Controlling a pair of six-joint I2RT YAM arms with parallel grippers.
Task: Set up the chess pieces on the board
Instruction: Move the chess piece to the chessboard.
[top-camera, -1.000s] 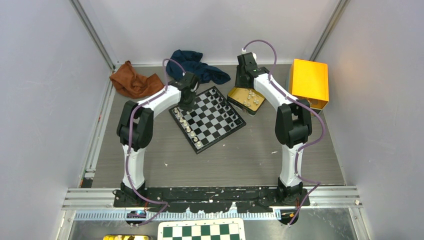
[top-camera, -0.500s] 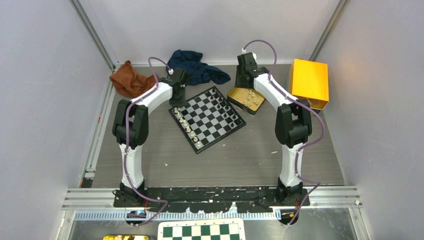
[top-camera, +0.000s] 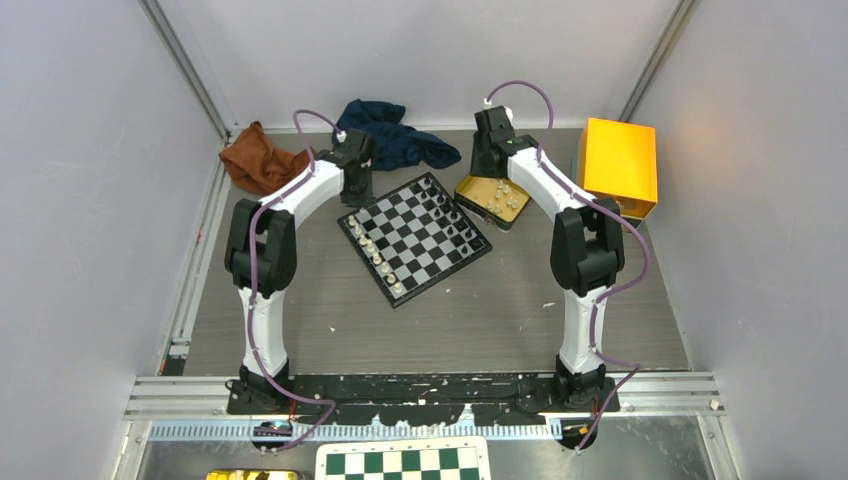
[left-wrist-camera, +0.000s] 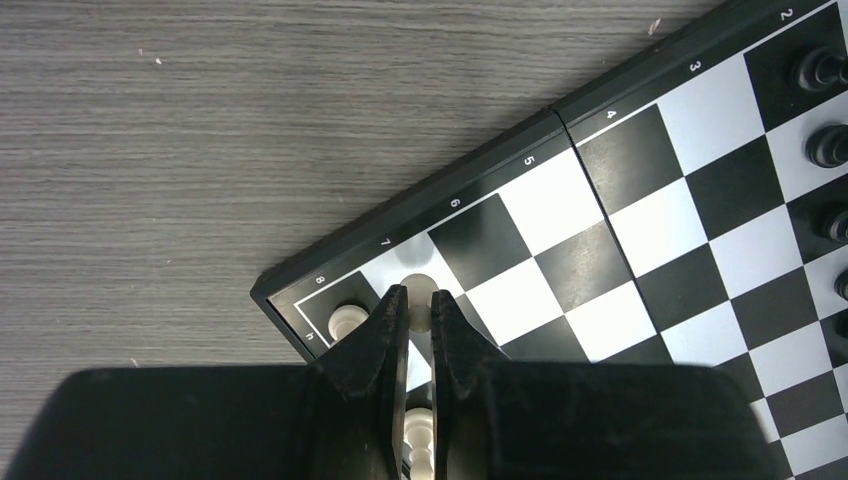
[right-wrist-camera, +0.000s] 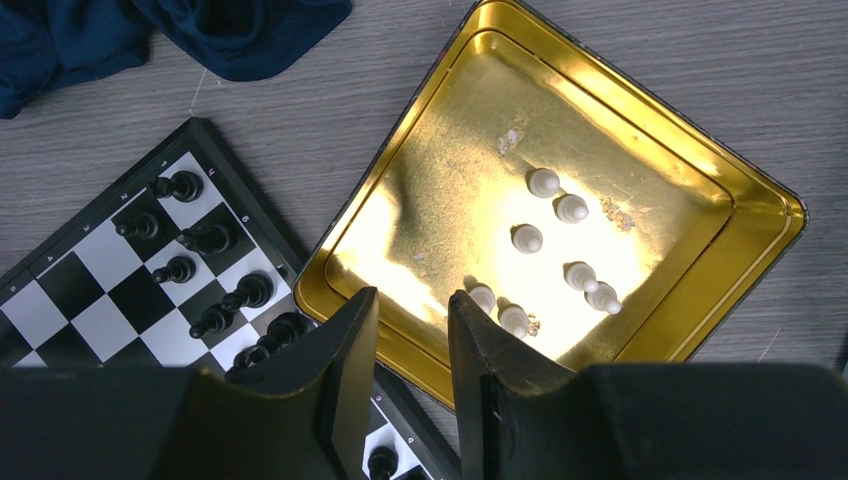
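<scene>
Chess pieces (right-wrist-camera: 527, 238): setup partly done, white side short.

Board (top-camera: 415, 237) sits on the surface at an angle, just beside the gold tray (right-wrist-camera: 440, 190). Black pieces (right-wrist-camera: 205, 238) stand in two rows along the tray-side edge and look about done. White ones (left-wrist-camera: 347, 318) form a single row along the opposite edge. Seven white pieces are left in the tray, so my read is that's the remaining work. Left gripper (left-wrist-camera: 415, 300) is over the board's white corner, fingers almost closed. A pale piece sits at the tips, and I can't tell whether it's pinched or standing. Right gripper (right-wrist-camera: 412, 305) is part-open and empty over the tray rim.
</scene>
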